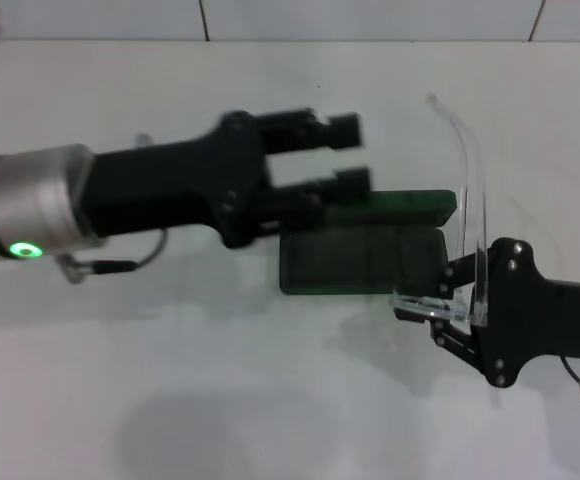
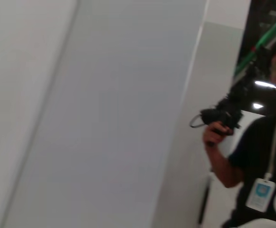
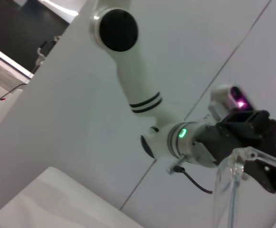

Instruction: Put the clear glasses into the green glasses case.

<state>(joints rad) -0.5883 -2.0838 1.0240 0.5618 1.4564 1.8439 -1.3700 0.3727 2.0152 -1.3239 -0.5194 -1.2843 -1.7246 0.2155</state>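
The green glasses case (image 1: pixel 370 245) is seen lying open about mid-worktop (image 1: pixel 270 400), lid thrown back toward the far edge, dark lining facing up. The left gripper (image 1: pixel 345 155) is held high over the case's left end, fingers (image 1: pixel 342 128) spread apart w/ nothing between them; the lower finger is clear of the lid.

The clear glasses (image 1: pixel 470 200) are carried by the right gripper (image 1: pixel 440 300) just off the case's right end, above the worktop, not yet inside. The fingers are closed on the frame near its lower part, and one thin arm is seen curving up and away toward the far edge. In the right wrist view the glasses (image 3: pixel 231 190) are seen running past the camera w/ the left gripper (image 3: pixel 266 137) beyond.

Step in hand, as judged: glasses' free arm to be reached for by the left gripper. For a clean drop, the frame should be laid flat, lengthwise along the case, lowered gently, arms tucked inside the rim before release.
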